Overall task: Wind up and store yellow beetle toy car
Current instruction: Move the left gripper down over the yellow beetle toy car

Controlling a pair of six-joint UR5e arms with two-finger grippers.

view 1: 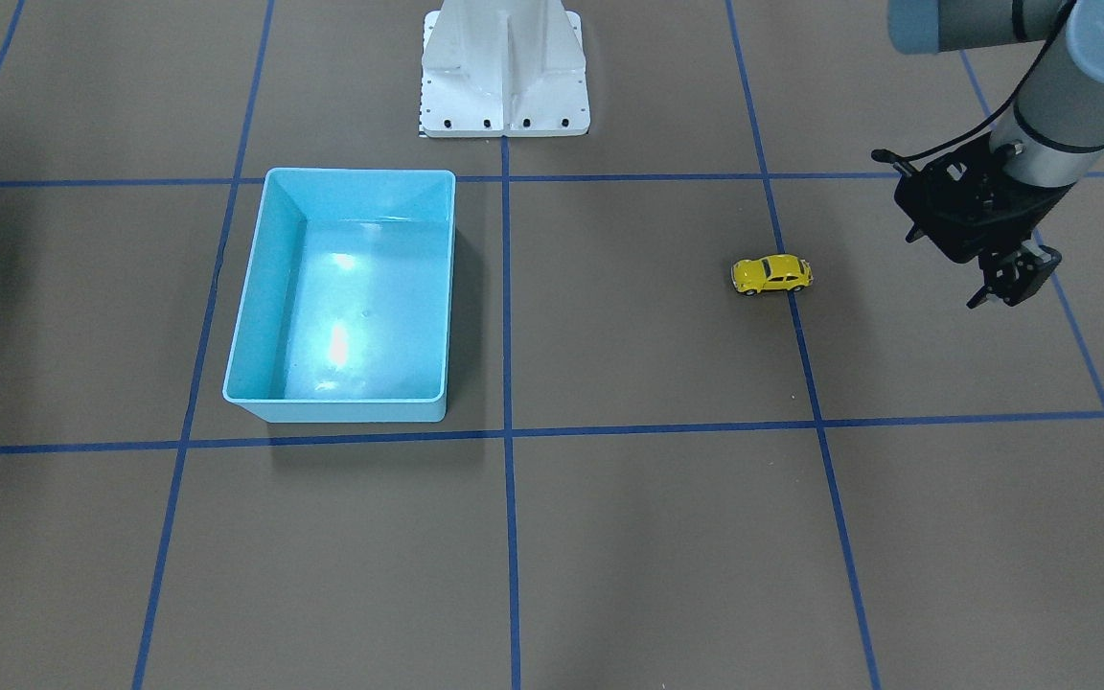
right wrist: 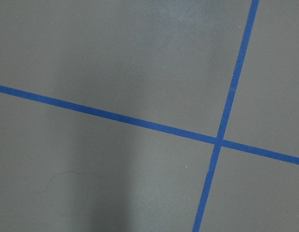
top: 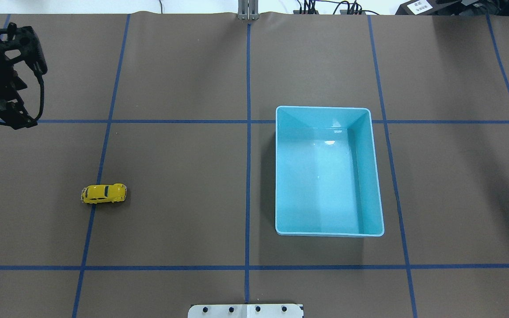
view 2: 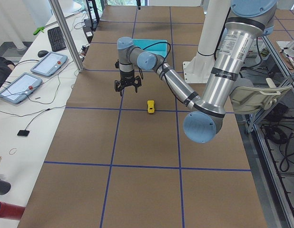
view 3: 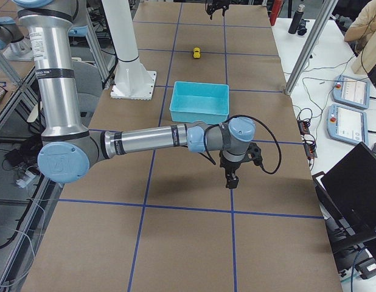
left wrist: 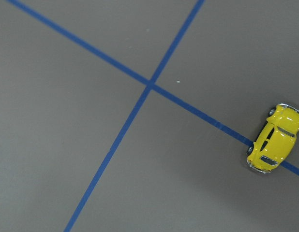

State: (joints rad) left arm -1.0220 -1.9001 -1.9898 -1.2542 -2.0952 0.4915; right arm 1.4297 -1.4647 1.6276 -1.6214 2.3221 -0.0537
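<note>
The yellow beetle toy car (view 1: 771, 274) stands on its wheels on the brown table, on a blue tape line; it also shows in the overhead view (top: 104, 193) and at the right edge of the left wrist view (left wrist: 275, 139). My left gripper (view 1: 1012, 278) hangs above the table, off to the side of the car and apart from it, open and empty; overhead it is at the far left (top: 13, 117). My right gripper (view 3: 229, 181) shows only in the exterior right view, hovering in front of the bin, and I cannot tell whether it is open or shut.
An empty light blue bin (top: 371, 176) stands on the table toward my right side, also in the front view (view 1: 255, 287). The white robot base (view 1: 504, 77) is at the table's edge. Blue tape lines cross the table.
</note>
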